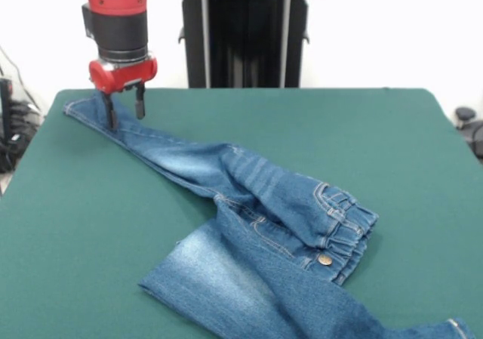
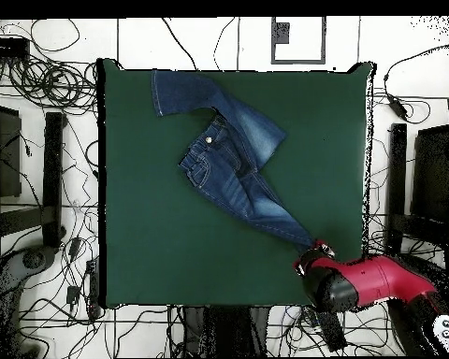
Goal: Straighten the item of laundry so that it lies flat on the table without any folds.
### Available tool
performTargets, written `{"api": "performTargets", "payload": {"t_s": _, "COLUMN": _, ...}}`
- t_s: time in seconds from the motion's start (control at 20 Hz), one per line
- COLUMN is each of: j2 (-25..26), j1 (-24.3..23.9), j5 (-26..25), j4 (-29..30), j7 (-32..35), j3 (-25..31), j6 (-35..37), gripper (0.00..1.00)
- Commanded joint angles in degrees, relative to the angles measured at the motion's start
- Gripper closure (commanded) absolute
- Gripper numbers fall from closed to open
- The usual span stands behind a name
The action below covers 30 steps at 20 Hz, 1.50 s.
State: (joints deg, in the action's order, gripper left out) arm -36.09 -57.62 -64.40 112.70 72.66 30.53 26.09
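The item of laundry [image 1: 256,226] is a small pair of blue jeans lying crumpled on the green table [image 1: 90,226]. One leg is stretched out thin to the far left corner, and the other is folded across itself toward the near edge. The gathered waistband and metal button [image 1: 325,260] sit at the right. My gripper [image 1: 125,116] stands at the end of the stretched leg, open. One finger [image 1: 111,115] is down on the denim and the other is over bare cloth. From overhead the jeans [image 2: 230,159] run diagonally to the gripper [image 2: 314,251] near the table's [image 2: 153,234] lower right corner.
The black pedestal [image 1: 245,37] stands behind the table's far edge. Tangled cables [image 2: 32,56] and black stands [image 2: 52,178] surround the table on the floor. The gripper is close to the table's corner and edge.
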Motion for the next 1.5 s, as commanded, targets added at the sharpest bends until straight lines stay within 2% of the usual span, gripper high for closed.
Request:
{"api": "performTargets", "payload": {"t_s": 0.05, "j2": 2.05, "j1": 5.31, "j5": -5.11, "j4": -1.43, "j7": -10.62, "j3": 1.49, "j6": 3.14, "gripper": 0.0}}
{"api": "performTargets", "payload": {"t_s": 0.45, "j2": 1.29, "j1": 6.99, "j5": -7.04, "j4": -1.51, "j7": -7.28, "j3": -0.12, "j6": 2.27, "gripper": 0.0}}
{"api": "performTargets", "payload": {"t_s": 1.0, "j2": 0.78, "j1": 7.74, "j5": -8.06, "j4": -2.15, "j7": -7.56, "j3": -0.88, "j6": 2.71, "gripper": 0.0}}
{"api": "performTargets", "payload": {"t_s": 1.5, "j2": 3.08, "j1": 7.94, "j5": -11.8, "j4": -4.96, "j7": -6.21, "j3": -3.13, "j6": 0.4, "gripper": 0.0}}
